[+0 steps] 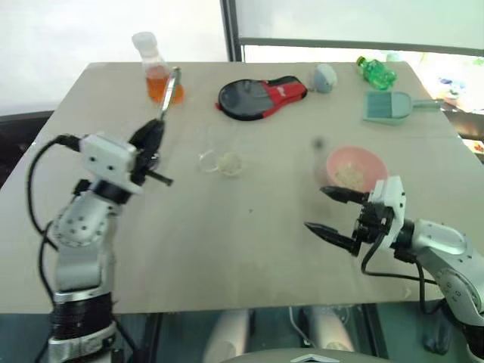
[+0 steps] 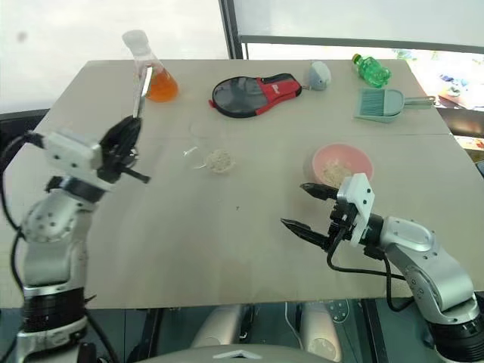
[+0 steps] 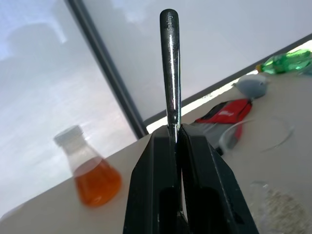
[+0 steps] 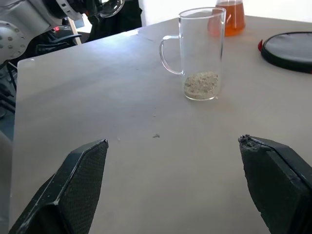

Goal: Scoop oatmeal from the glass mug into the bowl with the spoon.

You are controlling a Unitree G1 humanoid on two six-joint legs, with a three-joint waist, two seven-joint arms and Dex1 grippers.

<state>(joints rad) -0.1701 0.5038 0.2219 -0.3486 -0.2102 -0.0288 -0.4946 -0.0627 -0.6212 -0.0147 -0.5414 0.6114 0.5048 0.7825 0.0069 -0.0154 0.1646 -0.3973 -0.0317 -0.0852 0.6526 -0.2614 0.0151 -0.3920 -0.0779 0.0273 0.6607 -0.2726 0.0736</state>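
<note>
My left gripper (image 1: 153, 134) is shut on the silver spoon (image 1: 169, 91), held above the table to the left of the glass mug (image 1: 223, 160). The spoon's handle (image 3: 170, 68) sticks up past the fingertips. The clear mug (image 4: 200, 53) stands upright near the table's middle with a small heap of oatmeal (image 4: 201, 84) at its bottom. The pink bowl (image 1: 355, 168) sits to the right and holds some oatmeal (image 1: 349, 178). My right gripper (image 1: 318, 209) hangs open just in front of the bowl, with nothing between its fingers, pointing left toward the mug.
At the back of the table stand a flask with orange liquid (image 1: 157, 72), a black and red flat case (image 1: 257, 94), a grey rounded object (image 1: 325, 77), a green bottle (image 1: 376, 72) and a teal dustpan-like scoop (image 1: 389, 106). Bare tabletop lies between mug and bowl.
</note>
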